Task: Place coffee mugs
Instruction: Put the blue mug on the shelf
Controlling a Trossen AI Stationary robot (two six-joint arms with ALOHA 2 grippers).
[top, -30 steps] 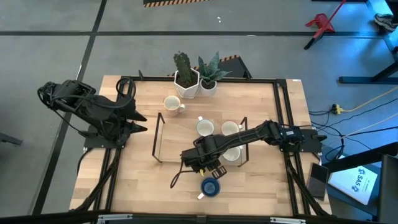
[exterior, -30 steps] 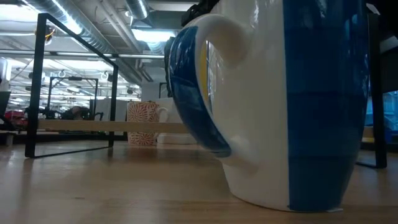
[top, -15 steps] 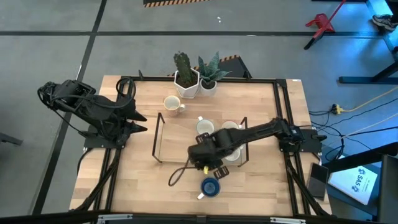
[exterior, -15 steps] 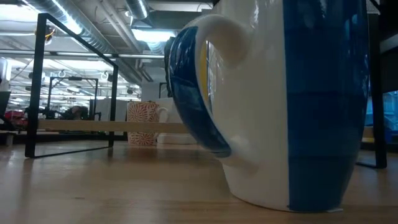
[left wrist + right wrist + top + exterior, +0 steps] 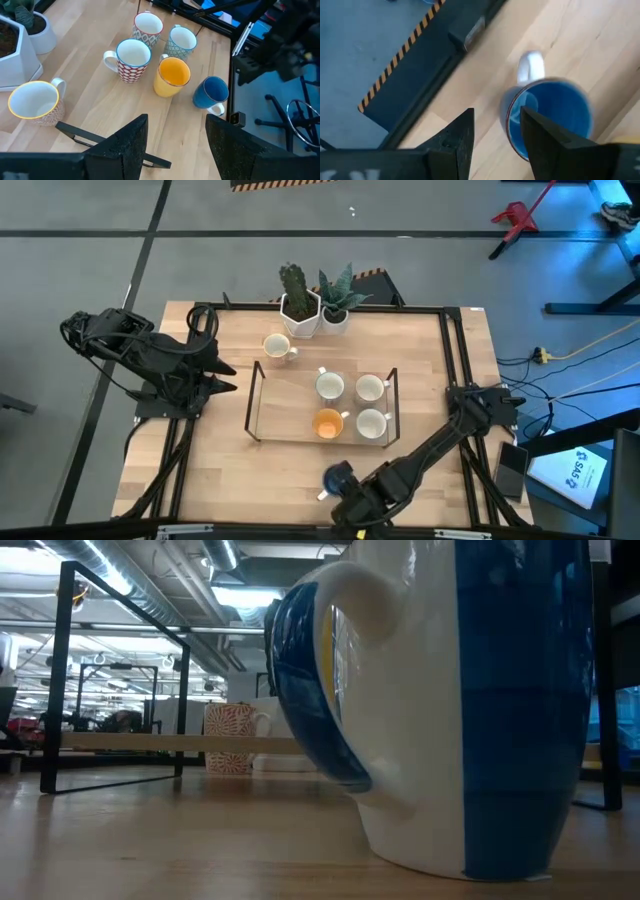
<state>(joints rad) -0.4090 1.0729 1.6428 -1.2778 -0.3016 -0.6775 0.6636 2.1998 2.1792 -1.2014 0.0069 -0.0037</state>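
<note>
the right gripper (image 5: 492, 137) has swung from the orange mug (image 5: 327, 423) toward the blue mug (image 5: 339, 479), jaws parted, empty; blue's next.

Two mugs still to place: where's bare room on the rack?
The rack's left half, beside the orange mug, is bare. Its right half is crowded with four mugs. Open wood lies left of the blue mug.

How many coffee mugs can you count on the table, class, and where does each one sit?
6. On the rack: two white mugs at the back, the orange mug and another white one in front. A cream mug beside the plant pots; the blue mug at the front edge.
</note>
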